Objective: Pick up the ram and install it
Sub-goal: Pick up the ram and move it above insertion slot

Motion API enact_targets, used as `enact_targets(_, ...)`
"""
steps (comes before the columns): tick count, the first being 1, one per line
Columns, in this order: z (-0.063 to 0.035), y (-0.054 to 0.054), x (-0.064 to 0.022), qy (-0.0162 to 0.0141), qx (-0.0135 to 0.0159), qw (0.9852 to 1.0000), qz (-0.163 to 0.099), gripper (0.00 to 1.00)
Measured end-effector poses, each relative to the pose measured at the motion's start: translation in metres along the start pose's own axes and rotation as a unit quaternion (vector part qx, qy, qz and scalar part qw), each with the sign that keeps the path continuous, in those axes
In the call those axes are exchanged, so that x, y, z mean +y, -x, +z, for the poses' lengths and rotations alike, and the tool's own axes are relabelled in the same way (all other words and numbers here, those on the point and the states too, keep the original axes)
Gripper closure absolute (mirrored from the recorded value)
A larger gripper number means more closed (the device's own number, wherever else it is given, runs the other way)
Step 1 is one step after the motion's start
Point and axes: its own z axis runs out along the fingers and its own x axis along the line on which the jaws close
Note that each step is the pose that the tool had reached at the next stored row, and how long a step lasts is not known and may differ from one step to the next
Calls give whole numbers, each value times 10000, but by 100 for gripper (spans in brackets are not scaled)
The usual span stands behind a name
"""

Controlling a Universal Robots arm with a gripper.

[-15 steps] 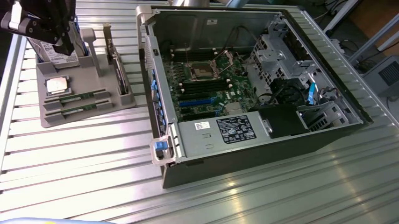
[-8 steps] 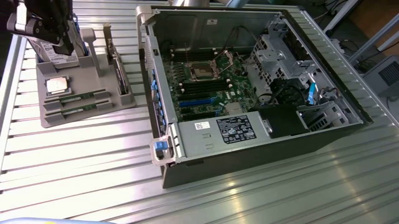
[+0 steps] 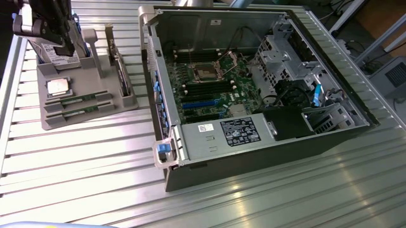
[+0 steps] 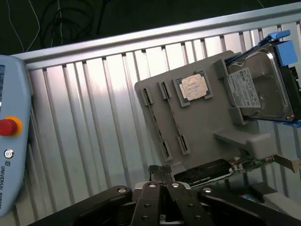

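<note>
Exterior view: computer case (image 3: 209, 23); wrist view: closed hand (image 4: 160, 168)

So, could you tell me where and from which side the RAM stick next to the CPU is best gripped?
Probably by the middle of its upper long edge, coming straight down from above. The RAM stick appears to stand on edge in the grey holder with both ends seated in it, so only the mid-span faces are free.
</note>
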Motion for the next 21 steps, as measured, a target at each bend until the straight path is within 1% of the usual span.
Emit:
enact_targets(3,0,0,0,4,7,9997,-247,89)
enact_targets(5,0,0,0,9,15,9987,-500,89)
enact_targets(6,0,0,0,12,19,9980,-630,89)
enact_targets(8,0,0,0,14,23,9971,-762,89)
enact_targets(12,0,0,0,15,24,9970,-778,89)
enact_targets(13,0,0,0,15,24,9970,-778,83)
enact_targets(14,0,0,0,15,24,9970,-778,71)
enact_targets(15,0,0,0,15,24,9970,-778,71)
enact_targets(16,0,0,0,15,24,9970,-778,64)
enact_targets(19,5,-2,5,15,24,9970,-779,64)
enact_targets(21,25,-3,9,15,19,9970,-778,64)
